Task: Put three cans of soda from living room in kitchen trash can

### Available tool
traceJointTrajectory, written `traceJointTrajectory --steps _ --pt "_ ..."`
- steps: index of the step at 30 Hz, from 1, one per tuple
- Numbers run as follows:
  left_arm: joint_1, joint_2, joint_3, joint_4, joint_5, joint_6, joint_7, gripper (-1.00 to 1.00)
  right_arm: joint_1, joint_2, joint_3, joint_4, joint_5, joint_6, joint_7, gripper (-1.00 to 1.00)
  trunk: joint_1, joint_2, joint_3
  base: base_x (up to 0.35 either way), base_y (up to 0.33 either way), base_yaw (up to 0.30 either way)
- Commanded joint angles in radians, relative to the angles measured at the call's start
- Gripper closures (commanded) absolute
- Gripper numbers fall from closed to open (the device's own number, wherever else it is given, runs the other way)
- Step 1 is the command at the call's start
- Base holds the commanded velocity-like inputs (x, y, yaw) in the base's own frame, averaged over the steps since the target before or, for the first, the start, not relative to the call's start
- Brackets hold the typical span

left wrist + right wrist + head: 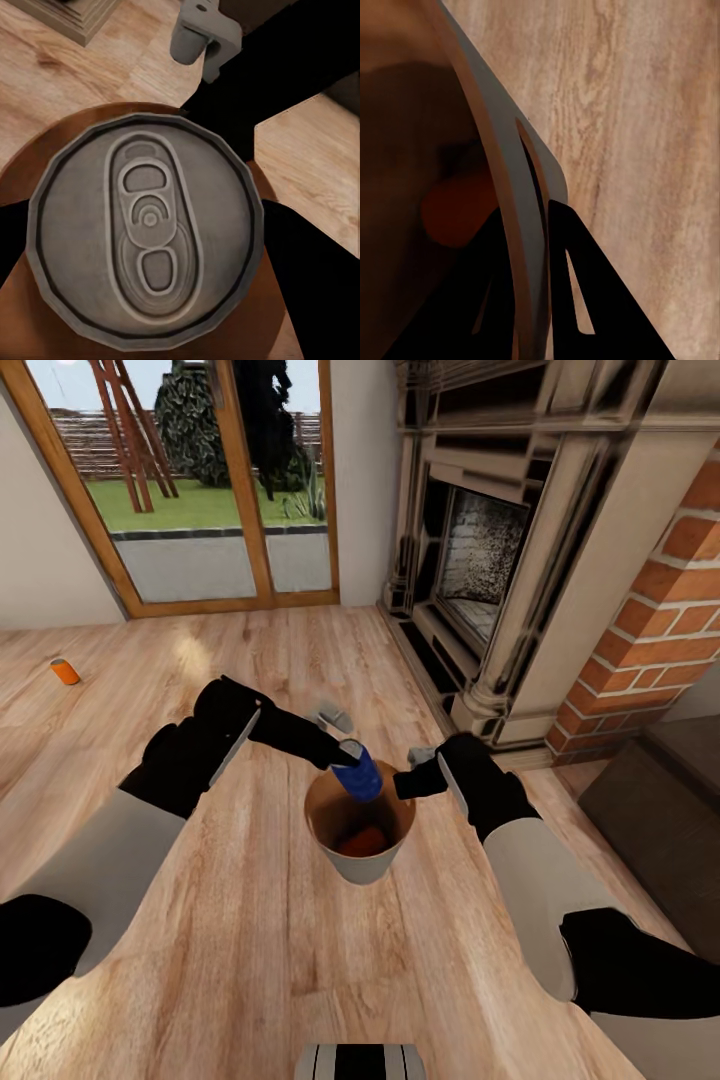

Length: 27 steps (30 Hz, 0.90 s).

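**Blue can held over the bin**

Far left on the floor (pixel 250 960) stands an orange can (pixel 65 671), upright, well apart from the rest. The left end effector (pixel 343 757) is clamped on the blue can (pixel 358 773), tilted, its silver top (pixel 146 229) toward the left arm, bottom down into the bin (pixel 362 870). Another orange can (pixel 362 842) lies inside the bin. The right end effector (pixel 405 784) pinches the bin's rim (pixel 521 202) between its fingers (pixel 577 292). The brick fireplace (pixel 480 560) stands behind, at right.
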Motion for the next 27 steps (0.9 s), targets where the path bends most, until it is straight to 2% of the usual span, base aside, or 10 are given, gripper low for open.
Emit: traceJointTrajectory --steps 1,3,4,5,9,13,17,24,27 --pt "0.005 0.000 -0.001 0.000 0.001 0.000 0.000 1.00 -0.005 0.000 -0.001 0.000 -0.029 0.005 0.008 1.00 0.000 0.000 0.000 0.000 0.000 0.000" --pt "0.020 0.000 -0.021 0.001 0.000 0.000 0.000 1.00 -0.009 0.000 -0.001 0.000 -0.029 0.005 0.008 1.00 0.000 0.000 0.000 0.000 0.000 0.000" --pt "0.025 -0.001 -0.047 0.001 0.001 0.000 0.000 1.00 -0.012 0.000 -0.001 0.000 -0.029 0.005 0.008 1.00 0.000 0.000 0.000 0.000 0.000 0.000" --pt "0.034 -0.001 -0.093 0.002 0.000 0.000 0.000 1.00 -0.018 0.001 -0.001 0.000 -0.030 0.005 0.008 1.00 0.000 0.000 0.000 0.000 0.000 0.000" --pt "0.050 -0.002 -0.139 0.004 -0.001 0.000 0.005 1.00 -0.027 0.004 -0.003 0.000 -0.030 0.005 0.008 1.00 0.000 0.000 0.000 0.000 0.000 0.000" --pt "0.074 -0.002 -0.153 0.005 -0.002 -0.018 0.012 1.00 -0.033 0.006 -0.004 0.000 -0.030 0.005 0.008 1.00 0.000 0.000 0.000 0.000 0.000 0.000" --pt "0.095 -0.006 -0.173 0.016 -0.002 -0.033 0.072 1.00 -0.035 0.006 -0.005 0.000 -0.030 0.005 0.008 1.00 0.000 0.000 0.000 0.000 0.000 0.000" --pt "0.101 -0.008 -0.190 0.021 -0.002 -0.036 0.098 1.00 -0.035 0.005 -0.002 0.000 -0.030 0.005 0.008 1.00 0.000 0.000 0.000 0.000 0.000 0.000" --pt "0.102 -0.010 -0.192 0.022 -0.002 -0.036 0.132 1.00 -0.035 0.005 -0.001 0.000 -0.030 0.005 0.008 1.00 0.000 0.000 0.000 0.000 0.000 0.000"
